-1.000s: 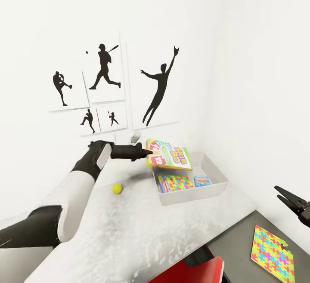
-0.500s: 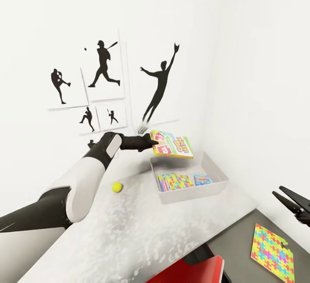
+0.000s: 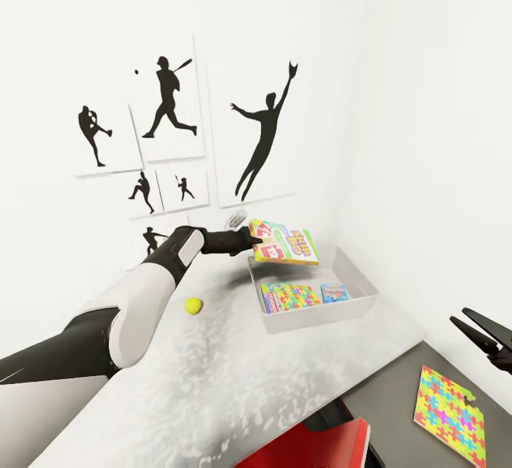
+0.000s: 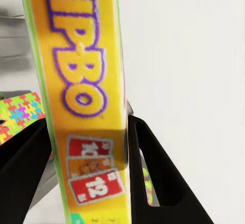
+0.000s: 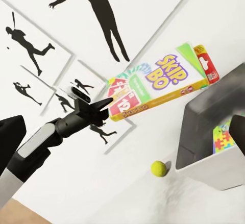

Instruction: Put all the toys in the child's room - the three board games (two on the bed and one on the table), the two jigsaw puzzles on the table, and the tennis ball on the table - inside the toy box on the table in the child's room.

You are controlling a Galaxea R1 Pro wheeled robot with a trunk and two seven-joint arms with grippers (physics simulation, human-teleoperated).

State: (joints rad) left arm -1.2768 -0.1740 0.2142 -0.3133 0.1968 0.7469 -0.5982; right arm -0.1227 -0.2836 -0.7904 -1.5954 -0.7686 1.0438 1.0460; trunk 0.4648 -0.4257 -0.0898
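Over the far half of the worktop [image 3: 235,375], in the head view, the left hand [image 3: 250,242] is clamped on the near-left corner of the SKIP-BO board game [image 3: 286,244]; over the last second it has lifted the box from just above the toy box [image 3: 364,289] to only slightly higher, and carried it a little further over the bin's far-left part; the box hangs roughly flat, tilted slightly down to the right; I judge the drop into the bin is close; one jigsaw puzzle [image 3: 290,296] and a small blue board game [image 3: 334,292] already lie in the bin; the tennis ball [image 3: 193,305] sits on the worktop to the left of the bin; a second jigsaw puzzle [image 3: 449,415] lies on the dark lower surface at near right; the right hand [image 3: 483,336] waits at the right edge, its fingers spread and empty.

From the left wrist view, both black fingers [image 4: 148,173] press the flat faces of the box, seen edge-on.

From the right wrist view, the box floats above and left of the bin's rim, with the ball below it on the worktop.
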